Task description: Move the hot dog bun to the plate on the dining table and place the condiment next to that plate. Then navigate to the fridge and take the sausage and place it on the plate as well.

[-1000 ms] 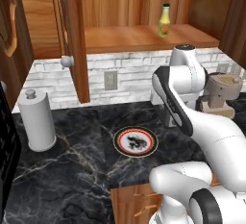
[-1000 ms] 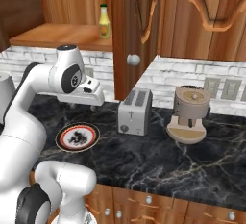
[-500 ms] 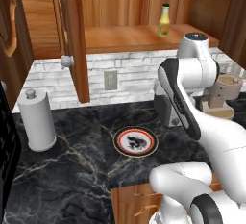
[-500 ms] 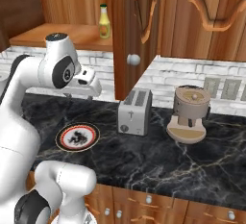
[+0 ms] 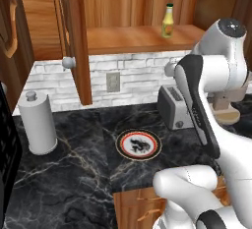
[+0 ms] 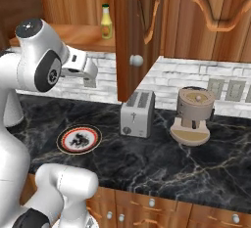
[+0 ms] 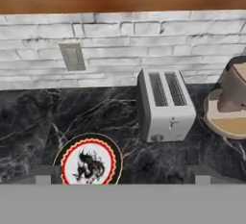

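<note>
Black marble counter [image 5: 74,174] with pale veins, white brick wall [image 7: 144,45] behind it carrying a grey outlet [image 5: 113,81], open wooden cupboard door [image 5: 74,36] with round knob [image 6: 137,60], wooden drawers [image 6: 162,205] below

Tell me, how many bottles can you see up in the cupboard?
1. A yellow bottle stands on the open cupboard shelf, above the toaster. The cupboard door may hide others.
</note>
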Tool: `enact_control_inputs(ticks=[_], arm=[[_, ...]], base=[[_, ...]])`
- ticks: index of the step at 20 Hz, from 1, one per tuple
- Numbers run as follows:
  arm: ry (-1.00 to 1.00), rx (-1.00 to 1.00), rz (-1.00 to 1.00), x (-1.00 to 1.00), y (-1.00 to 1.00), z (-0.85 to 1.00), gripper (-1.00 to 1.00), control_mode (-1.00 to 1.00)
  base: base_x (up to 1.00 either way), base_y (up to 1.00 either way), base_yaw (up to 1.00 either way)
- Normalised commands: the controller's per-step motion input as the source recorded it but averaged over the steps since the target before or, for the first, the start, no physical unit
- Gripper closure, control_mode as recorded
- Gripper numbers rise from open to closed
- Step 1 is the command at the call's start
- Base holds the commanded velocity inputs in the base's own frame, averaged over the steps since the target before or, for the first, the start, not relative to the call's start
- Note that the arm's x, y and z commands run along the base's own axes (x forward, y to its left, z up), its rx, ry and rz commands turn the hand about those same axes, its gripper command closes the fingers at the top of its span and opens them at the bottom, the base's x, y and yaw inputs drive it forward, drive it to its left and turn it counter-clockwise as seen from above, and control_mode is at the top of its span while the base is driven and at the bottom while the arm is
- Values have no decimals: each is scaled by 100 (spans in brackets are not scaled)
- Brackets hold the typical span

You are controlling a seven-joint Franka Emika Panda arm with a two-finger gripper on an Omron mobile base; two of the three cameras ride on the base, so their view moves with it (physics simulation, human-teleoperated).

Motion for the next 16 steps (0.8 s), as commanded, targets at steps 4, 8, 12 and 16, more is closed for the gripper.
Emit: enact_control_inputs(ticks=[4, 8, 12, 16], arm=[[-24, 0, 0, 25, 0, 87, -100, -100], [-16, 0, 0, 53, -1, 70, -100, -100], [-8, 0, 0, 84, -3, 49, -100, -100], [0, 0, 0, 89, -4, 25, -100, -100]], base=[[0, 0, 0], [0, 0, 0], [0, 0, 0], [0, 0, 0]])
